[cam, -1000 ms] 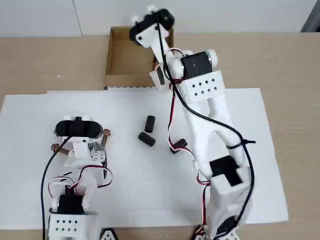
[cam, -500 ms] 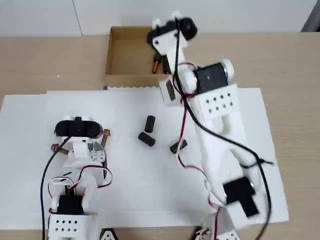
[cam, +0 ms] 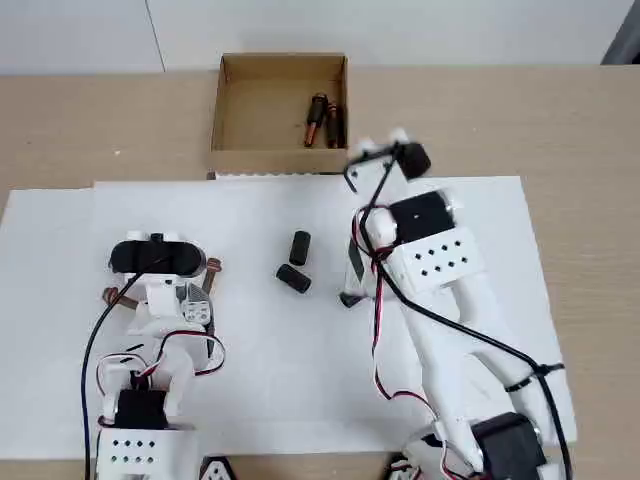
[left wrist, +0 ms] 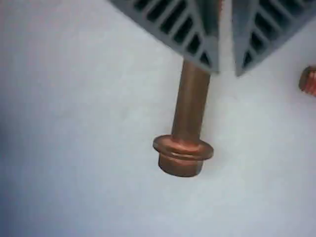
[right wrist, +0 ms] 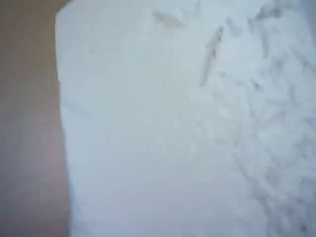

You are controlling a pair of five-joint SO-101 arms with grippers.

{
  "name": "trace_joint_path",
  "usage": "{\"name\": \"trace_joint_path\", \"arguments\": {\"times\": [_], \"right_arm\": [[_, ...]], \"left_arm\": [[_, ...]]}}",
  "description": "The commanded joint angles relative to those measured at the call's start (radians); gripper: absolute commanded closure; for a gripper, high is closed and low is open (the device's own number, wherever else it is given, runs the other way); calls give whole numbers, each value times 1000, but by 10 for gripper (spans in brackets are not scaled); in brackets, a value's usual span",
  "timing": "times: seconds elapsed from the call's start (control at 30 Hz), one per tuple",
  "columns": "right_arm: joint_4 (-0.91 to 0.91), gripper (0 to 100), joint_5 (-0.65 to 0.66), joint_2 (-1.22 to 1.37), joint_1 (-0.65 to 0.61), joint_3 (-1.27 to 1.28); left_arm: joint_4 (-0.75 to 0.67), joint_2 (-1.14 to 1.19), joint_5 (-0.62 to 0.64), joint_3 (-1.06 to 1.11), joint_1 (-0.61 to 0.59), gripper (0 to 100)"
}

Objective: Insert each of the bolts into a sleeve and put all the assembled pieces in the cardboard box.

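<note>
The cardboard box (cam: 232,110) stands at the table's far edge, and assembled bolt-and-sleeve pieces (cam: 322,120) lie in its right part. Three black sleeves (cam: 300,246) (cam: 293,278) lie loose on the white paper. My left gripper (cam: 200,295) (left wrist: 224,69) is low over the paper at the left, nearly shut above the shaft of a copper bolt (left wrist: 190,106) (cam: 211,270) whose flanged head points away from it. A second bolt (cam: 112,295) (left wrist: 308,79) lies beside it. My right gripper (cam: 355,270) hangs over the paper just right of two of the sleeves.
A white paper sheet (cam: 270,380) covers most of the wooden table (cam: 80,120). The right wrist view looks down on the paper's edge (right wrist: 61,123) and bare table beside it. The right arm's body (cam: 440,300) spans the paper's right half.
The right arm has drawn back from over the box to the paper near the sleeves, uncovering the assembled pieces in the box. The left arm has stayed still above the bolt.
</note>
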Motion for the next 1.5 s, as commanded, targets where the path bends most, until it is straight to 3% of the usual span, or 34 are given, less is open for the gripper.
{"name": "trace_joint_path", "arguments": {"times": [0.0, 0.4, 0.63, 1.47], "right_arm": [[-59, 995, -204, -41, -4, 64], [-278, 987, -230, 21, -68, 140], [-306, 831, -275, 186, -68, 115], [-367, 828, -267, 237, -70, 21]], "left_arm": [[2, -11, 2, -7, -5, 994], [5, -11, 2, -7, -6, 994], [5, -11, 2, -7, -6, 994], [5, -11, 2, -7, -6, 994]]}}
